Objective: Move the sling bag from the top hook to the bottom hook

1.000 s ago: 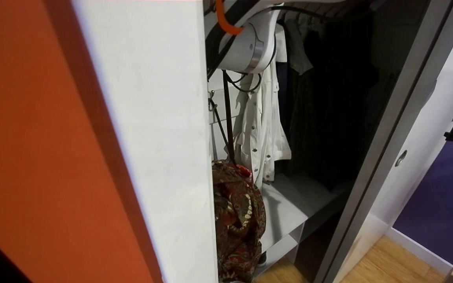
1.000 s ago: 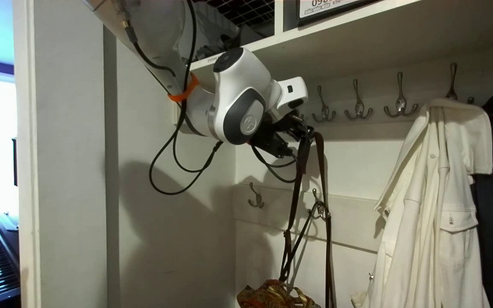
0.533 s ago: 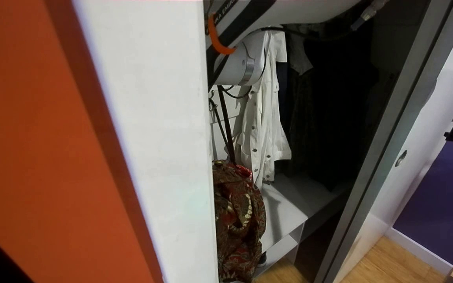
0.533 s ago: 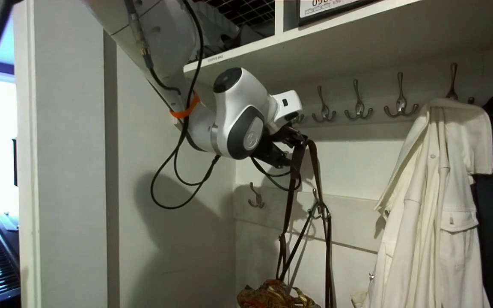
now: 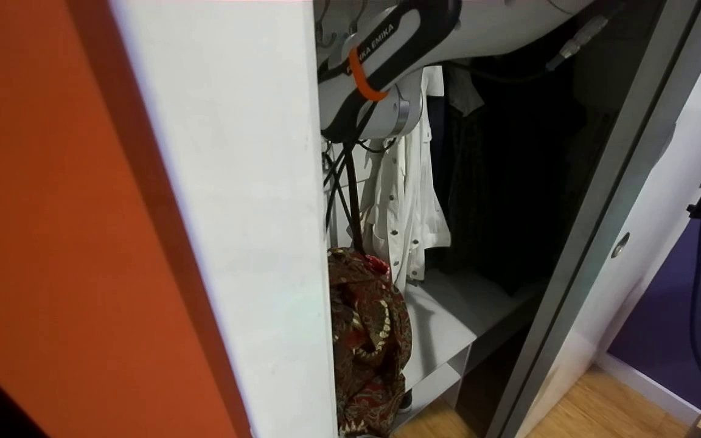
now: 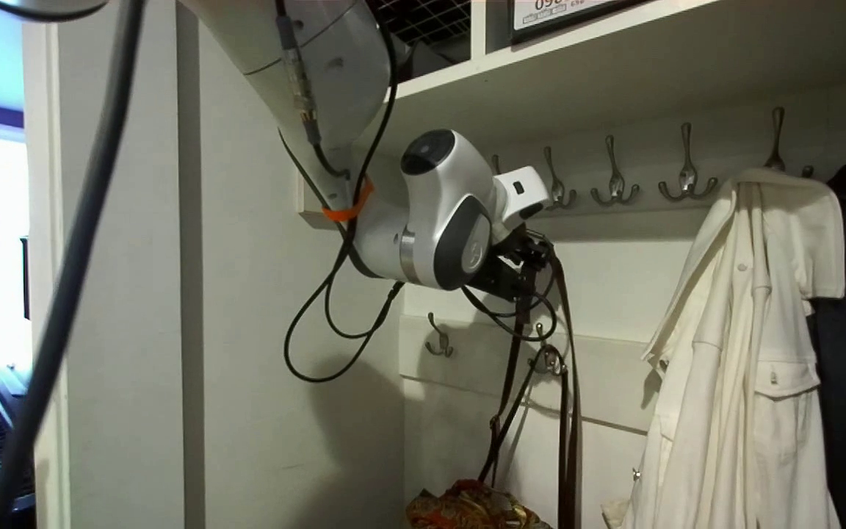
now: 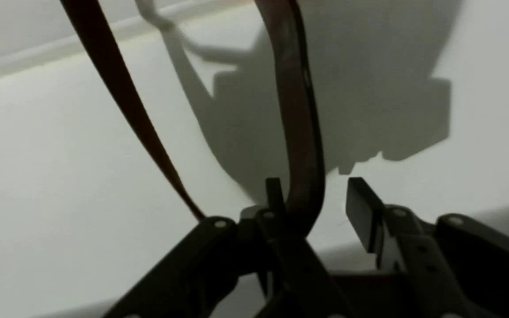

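White wall [image 6: 614, 275] bears a low hook [image 6: 551, 360]; above it the gripper [image 7: 318, 203] gapes, bag strap [image 7: 298, 110] looped over one finger [image 7: 275, 193], presumably for easy release.

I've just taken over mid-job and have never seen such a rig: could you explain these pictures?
The machine is a single robot arm ending in a two-fingered gripper. Two pictures are taken from outside it; the close-up, from its wrist, looks along the fingers. Behind, hooks line a wall where a white jacket hangs. A brown strap is looped over the gripper; the fingers stand apart, so it seems draped rather than pinched. A darker strap hangs on a lower hook. The patterned sling bag is below; which strap bears it, I can't tell.
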Tool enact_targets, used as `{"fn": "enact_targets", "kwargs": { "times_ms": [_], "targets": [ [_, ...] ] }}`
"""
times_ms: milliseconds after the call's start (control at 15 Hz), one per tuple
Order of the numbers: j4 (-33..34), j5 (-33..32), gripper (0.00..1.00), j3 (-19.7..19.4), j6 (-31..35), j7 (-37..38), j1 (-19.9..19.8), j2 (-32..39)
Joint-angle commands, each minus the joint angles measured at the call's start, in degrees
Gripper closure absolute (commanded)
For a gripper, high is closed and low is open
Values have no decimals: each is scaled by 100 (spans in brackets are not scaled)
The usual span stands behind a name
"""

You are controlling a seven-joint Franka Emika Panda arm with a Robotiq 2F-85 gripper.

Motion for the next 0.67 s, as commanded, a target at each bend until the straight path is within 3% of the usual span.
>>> {"fn": "enact_targets", "kwargs": {
  "times_ms": [0, 333, 600],
  "targets": [
    [332, -267, 32, 535, -198, 97, -466, 331],
    [458, -204, 32, 1070, -738, 52, -817, 539],
    [347, 191, 32, -395, -1920, 477, 250, 57]
  ]
}}
